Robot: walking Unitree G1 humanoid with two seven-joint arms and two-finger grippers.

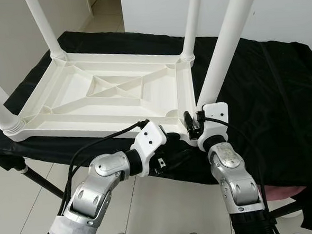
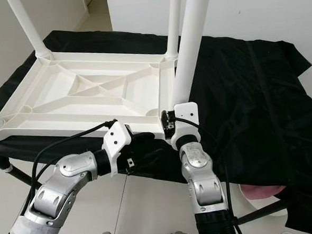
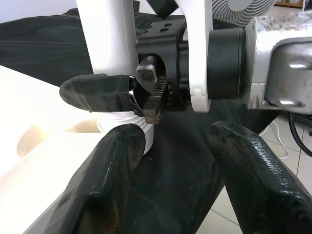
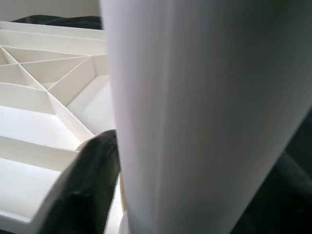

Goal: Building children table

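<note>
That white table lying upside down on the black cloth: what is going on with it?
A humanoid robot is assembling it. The tabletop lies underside up on a black cloth, legs pointing upward. The right gripper is at the base of the near corner leg, at its socket. The left gripper sits open just beside that corner, holding nothing.

Smooth white plastic tabletop (image 1: 107, 93) & legs (image 1: 227, 43), matt black cloth (image 1: 282, 98), silver metal arms (image 1: 231, 176)

One upturned tabletop (image 1: 107, 93), four white legs (image 1: 225, 44), one black cloth (image 1: 271, 99), two pincers (image 1: 196, 122).
</note>
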